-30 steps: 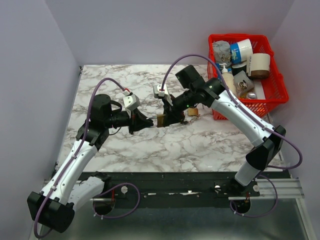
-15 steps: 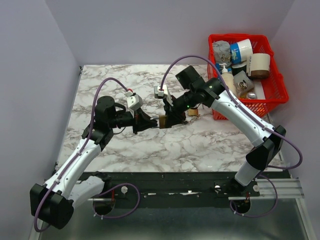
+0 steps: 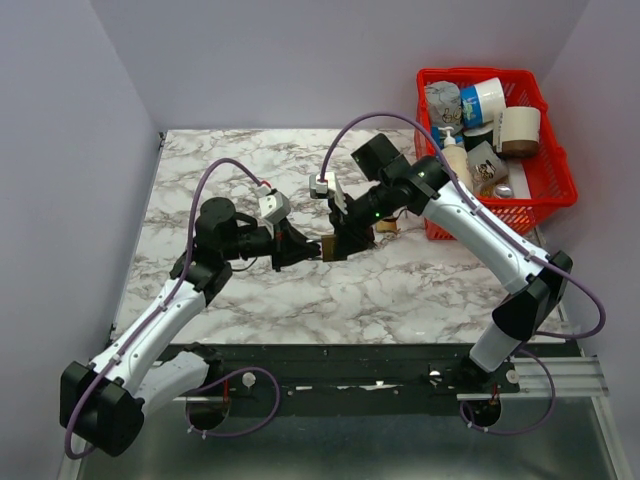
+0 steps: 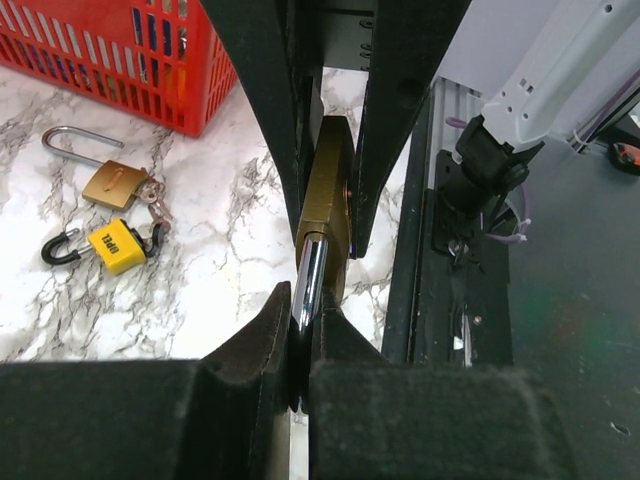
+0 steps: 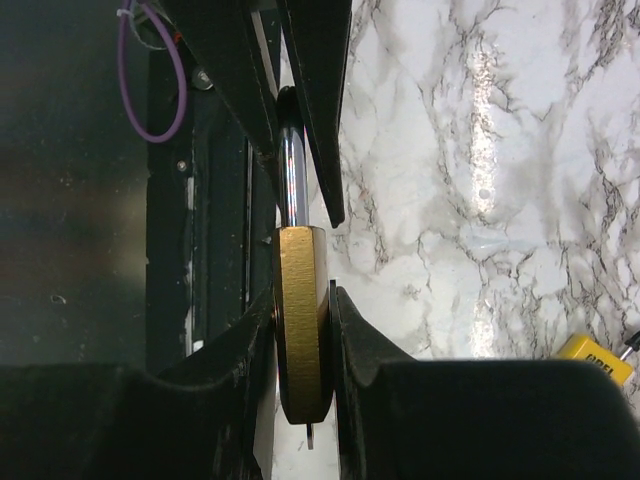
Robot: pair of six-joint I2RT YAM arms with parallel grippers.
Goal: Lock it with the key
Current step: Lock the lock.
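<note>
Top: left end effector [image 3: 303,247] has closed in on right end effector [image 3: 340,243]; brass padlock [image 3: 327,246] held between them above marble surface [image 3: 200,180].
Left wrist: own fingers pinch chrome shackle [image 4: 310,280].
Right wrist: own fingers clamp padlock body [image 5: 300,330].
Likely shackle being pressed home.

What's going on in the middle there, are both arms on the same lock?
Yes. Both arms hold one brass padlock between them. The left arm's fingers are clamped on its steel shackle, and the right arm's fingers grip its body. Two spare padlocks, a brass one with keys and a small yellow one, lie by the red basket.
</note>
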